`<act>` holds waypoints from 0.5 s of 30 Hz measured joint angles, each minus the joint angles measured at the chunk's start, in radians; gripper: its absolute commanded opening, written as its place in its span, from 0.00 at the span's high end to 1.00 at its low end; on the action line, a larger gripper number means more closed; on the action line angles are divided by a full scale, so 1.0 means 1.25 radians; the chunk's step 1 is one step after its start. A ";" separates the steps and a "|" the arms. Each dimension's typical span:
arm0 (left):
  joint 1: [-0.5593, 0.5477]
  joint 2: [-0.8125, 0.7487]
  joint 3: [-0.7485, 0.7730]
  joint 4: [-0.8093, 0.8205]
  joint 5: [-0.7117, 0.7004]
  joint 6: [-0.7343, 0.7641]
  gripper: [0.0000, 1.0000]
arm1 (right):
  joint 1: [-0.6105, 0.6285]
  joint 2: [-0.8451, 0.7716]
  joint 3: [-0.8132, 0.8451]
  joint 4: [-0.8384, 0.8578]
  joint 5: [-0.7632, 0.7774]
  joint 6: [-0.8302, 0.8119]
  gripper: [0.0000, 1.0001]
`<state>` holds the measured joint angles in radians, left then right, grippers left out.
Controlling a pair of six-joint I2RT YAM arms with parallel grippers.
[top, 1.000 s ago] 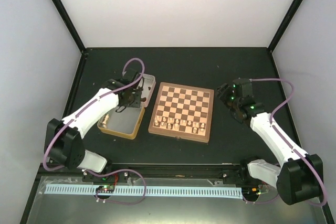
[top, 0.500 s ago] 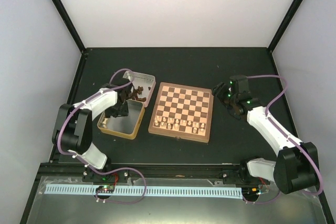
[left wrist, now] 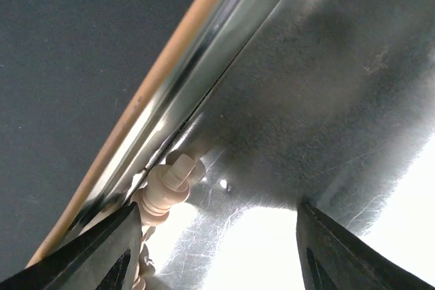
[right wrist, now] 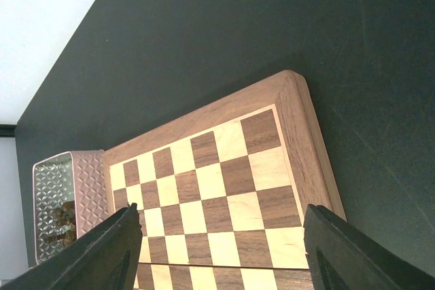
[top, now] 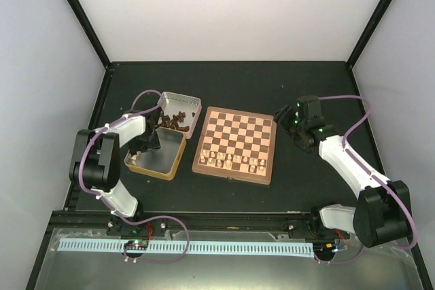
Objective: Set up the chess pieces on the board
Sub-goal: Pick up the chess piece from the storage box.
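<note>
Left gripper (left wrist: pixel 219 215) has dropped into near tin (top: pixel 166 161), 9 o'clock of board (top: pixel 241 130). Its jaws are apart and empty, beside pale pieces (left wrist: pixel 166 185) (likely next pick). Right gripper (right wrist: pixel 221 215) backed off to 3 o'clock, released. Count: one board, two tins, roughly twelve pale men (top: pixel 231 161) set, dark pieces (top: pixel 173 121) heaped, uncountable.

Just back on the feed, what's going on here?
The left claw is down inside the near tin, jaws open beside a cream piece lying against its wall, nothing gripped. Other cream pieces stand along the near rows of the board; the dark pieces sit in the far tin. The right claw hangs open and empty off the board's right edge.
</note>
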<state>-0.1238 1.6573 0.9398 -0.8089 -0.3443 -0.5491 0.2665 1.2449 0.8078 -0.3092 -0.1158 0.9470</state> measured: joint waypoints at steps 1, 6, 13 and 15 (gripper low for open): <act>0.002 0.001 0.000 0.003 0.004 -0.002 0.37 | 0.000 0.000 0.000 0.000 0.000 0.000 0.33; 0.009 0.000 -0.001 0.009 0.021 -0.009 0.48 | 0.000 0.002 0.001 0.000 0.000 0.000 0.34; 0.016 -0.054 -0.027 0.027 0.159 -0.016 0.49 | 0.000 0.009 0.009 0.000 0.000 0.001 0.34; 0.016 -0.063 -0.038 0.032 0.224 -0.021 0.49 | 0.000 0.012 0.009 -0.001 0.000 0.001 0.34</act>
<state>-0.1040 1.5780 0.8917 -0.7689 -0.0643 -0.5755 0.2665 1.2594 0.8192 -0.3099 -0.1158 0.9482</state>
